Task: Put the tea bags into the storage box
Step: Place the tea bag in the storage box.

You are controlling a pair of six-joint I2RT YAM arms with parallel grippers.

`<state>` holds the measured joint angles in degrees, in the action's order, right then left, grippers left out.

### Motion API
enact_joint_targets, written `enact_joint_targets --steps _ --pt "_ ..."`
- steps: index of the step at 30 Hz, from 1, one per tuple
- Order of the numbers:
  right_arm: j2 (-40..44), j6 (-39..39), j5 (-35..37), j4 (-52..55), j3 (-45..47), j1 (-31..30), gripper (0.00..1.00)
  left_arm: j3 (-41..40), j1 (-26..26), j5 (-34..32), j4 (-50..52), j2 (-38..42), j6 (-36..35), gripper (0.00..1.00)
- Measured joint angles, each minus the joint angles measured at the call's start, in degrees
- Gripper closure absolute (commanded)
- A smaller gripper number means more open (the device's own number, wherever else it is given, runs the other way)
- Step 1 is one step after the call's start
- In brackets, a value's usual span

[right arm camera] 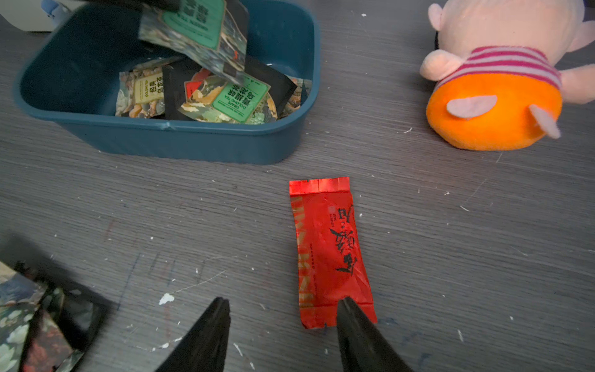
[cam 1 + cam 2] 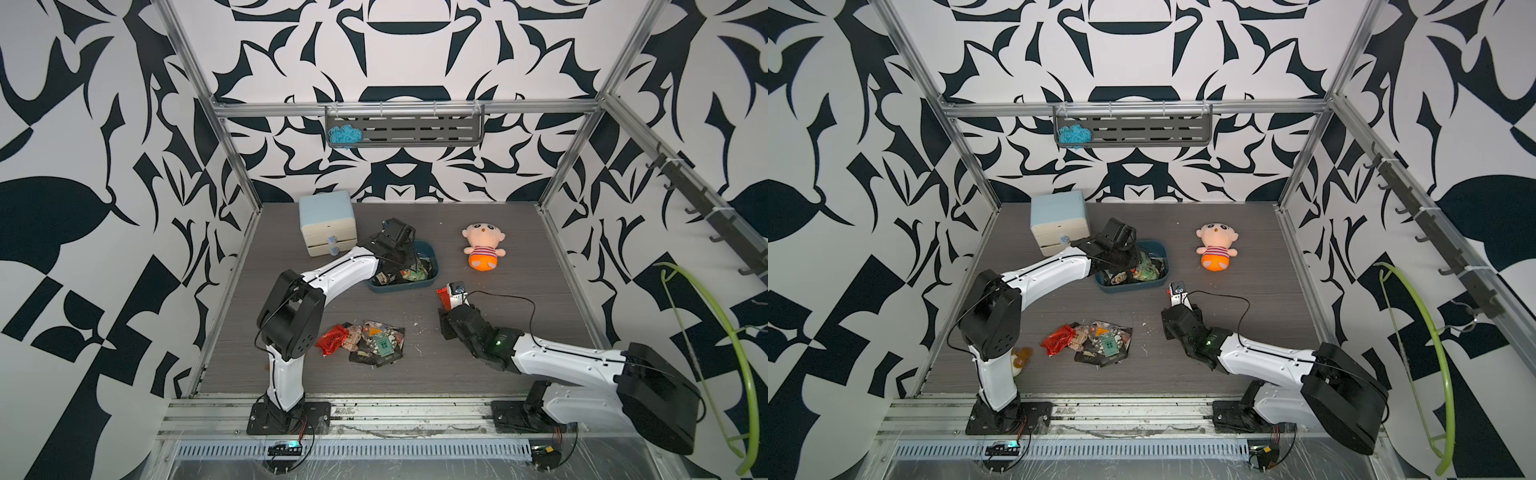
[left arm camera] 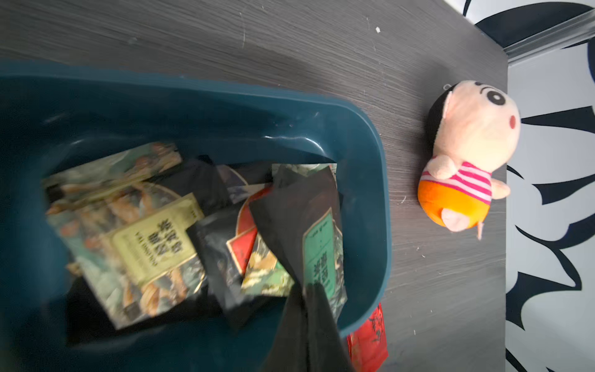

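The dark teal storage box (image 2: 433,254) (image 2: 1163,254) (image 3: 383,193) (image 1: 180,141) stands mid-table with several tea bags lying in it (image 3: 154,238) (image 1: 225,96). My left gripper (image 3: 309,286) hangs over the box, shut on a dark tea bag with a green label (image 3: 322,251) (image 1: 196,22) that dangles above the others. A heap of tea bags (image 2: 368,340) (image 2: 1098,340) lies near the front of the table. A red tea bag (image 1: 328,251) (image 2: 443,296) lies flat on the table just right of the box. My right gripper (image 1: 283,302) is open above it, one fingertip (image 1: 349,310) over its near end.
A plush doll (image 2: 484,247) (image 1: 495,90) lies right of the box. Behind the box's left end stands a pale blue drawer cabinet (image 2: 327,222). A small brownish toy (image 2: 1021,359) sits by the left arm's base. A wall rack (image 2: 405,129) holds blue yarn.
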<state>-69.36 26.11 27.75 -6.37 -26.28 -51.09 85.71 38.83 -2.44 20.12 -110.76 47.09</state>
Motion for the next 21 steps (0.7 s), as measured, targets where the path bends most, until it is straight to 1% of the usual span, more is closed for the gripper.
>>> enact_joint_targets --steps 6,8,11,14,15,16,18,21 --pt "-1.42 -0.7 -0.46 -0.22 -0.96 0.0 0.43 1.95 -0.85 1.75 0.74 -3.17 -0.7 0.99" --pt "-2.03 -0.81 -0.66 -0.31 -1.18 0.0 0.44 1.95 -1.05 2.29 0.98 -3.63 -0.76 0.9" --pt "-2.86 -0.87 -1.07 -0.31 -1.53 0.0 0.44 1.95 -1.18 2.51 1.57 -3.74 -1.29 0.79" --pt "-3.13 -1.01 -1.55 -0.33 -1.86 0.0 0.44 1.95 -1.22 2.38 2.49 -3.74 -2.01 0.64" --pt "-3.1 -1.05 -1.66 -0.33 -1.88 0.0 0.44 1.92 -1.22 2.23 2.97 -3.67 -2.27 0.55" --pt "-3.1 -1.07 -1.81 -0.33 -1.88 0.0 0.44 1.9 -1.22 2.03 3.61 -3.5 -2.47 0.49" --pt "-3.1 -1.14 -2.01 -0.33 -1.88 0.0 0.44 1.62 -1.22 1.42 4.9 -2.56 -3.08 0.48" --pt "-3.1 -1.29 -2.4 -0.35 -1.9 0.0 0.44 -0.02 -1.22 0.04 6.54 1.16 -3.72 0.47"
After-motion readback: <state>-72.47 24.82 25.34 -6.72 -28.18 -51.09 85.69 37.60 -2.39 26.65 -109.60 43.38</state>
